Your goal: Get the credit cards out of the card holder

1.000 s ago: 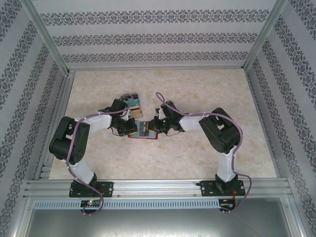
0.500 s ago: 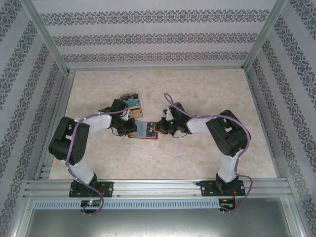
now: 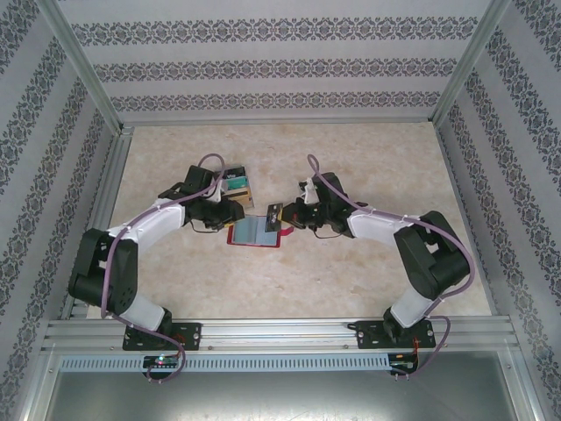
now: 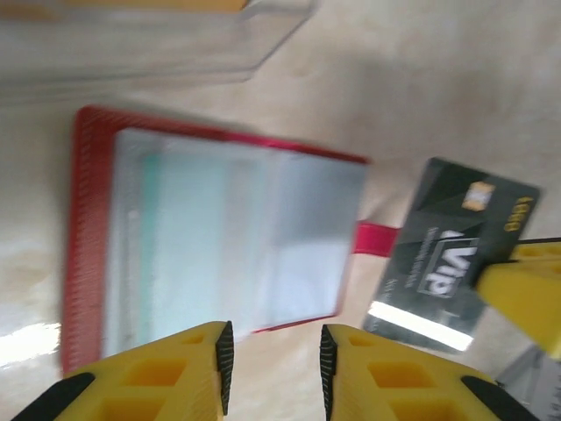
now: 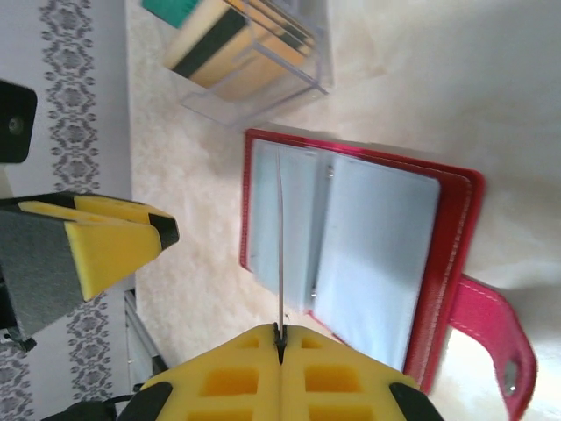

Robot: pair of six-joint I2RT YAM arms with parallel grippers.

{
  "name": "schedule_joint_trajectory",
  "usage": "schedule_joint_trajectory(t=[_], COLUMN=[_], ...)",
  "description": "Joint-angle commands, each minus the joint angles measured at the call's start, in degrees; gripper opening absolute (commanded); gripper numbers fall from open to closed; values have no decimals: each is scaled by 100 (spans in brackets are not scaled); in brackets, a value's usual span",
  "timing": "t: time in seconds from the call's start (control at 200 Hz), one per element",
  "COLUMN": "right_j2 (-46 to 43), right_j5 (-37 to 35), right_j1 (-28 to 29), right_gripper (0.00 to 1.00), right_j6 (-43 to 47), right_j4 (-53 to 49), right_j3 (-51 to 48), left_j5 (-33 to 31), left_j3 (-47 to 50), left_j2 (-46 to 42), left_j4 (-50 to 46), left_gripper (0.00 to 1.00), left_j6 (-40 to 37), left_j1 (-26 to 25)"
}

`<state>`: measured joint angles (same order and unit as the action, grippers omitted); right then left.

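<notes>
The red card holder lies open on the table, grey-blue inner face up, its red tab spread to one side. My right gripper is shut on a dark credit card and holds it clear of the holder, above its right end. In the right wrist view the credit card stands edge-on, pinched between the shut fingers. From the left wrist, the credit card reads "VIP" beside the card holder. My left gripper is open with nothing in it, at the holder's left edge.
A clear plastic box holding teal, tan and dark cards stands just behind the holder, close to the left wrist. It also appears as the clear box in the right wrist view. Aluminium frame rails and patterned walls enclose the table.
The right gripper has drawn the dark card out of the holder and moved up and to the right. The left gripper has opened, let go of the holder and moved up.
</notes>
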<state>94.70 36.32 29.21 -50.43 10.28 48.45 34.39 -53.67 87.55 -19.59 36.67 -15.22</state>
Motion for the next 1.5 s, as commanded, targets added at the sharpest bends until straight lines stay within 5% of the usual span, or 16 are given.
schedule_joint_trajectory(t=[0.0,0.235,0.649,0.944,1.029,1.124,1.219,1.319,1.354,1.494], right_j2=[-203,-285,-95,117,163,159,82,-74,-152,-438], right_j5=[371,681,902,877,885,851,743,620,570,352], right_j1=[-74,-100,2,41,40,24,-45,-149,-190,-284], right_gripper=[0,0,0,4,23,32,61,76,92,98], right_j6=[70,-173,-467,-494,-463,-365,-263,-185,-142,169], right_j4=[118,521,980,1057,1011,890,749,662,607,249], right_j3=[268,614,709,725,735,713,613,440,383,240], left_j5=[1027,1730,1859,2051,2065,1952,1844,1623,1471,606], left_j3=[-85,140,287,315,290,118,-105,-498,-655,-1294], left_j2=[-75,-26,96,10,-49,-100,-95,-46,-16,78], left_j4=[950,2487,2912,3005,2918,2385,1825,878,513,-691], left_gripper=[34,34,33,15,6,0,0,0,0,0], left_j6=[703,1784,2041,2048,1972,1592,1156,416,111,-1033], left_j1=[165,213,218,217,213,217,218,214,218,217])
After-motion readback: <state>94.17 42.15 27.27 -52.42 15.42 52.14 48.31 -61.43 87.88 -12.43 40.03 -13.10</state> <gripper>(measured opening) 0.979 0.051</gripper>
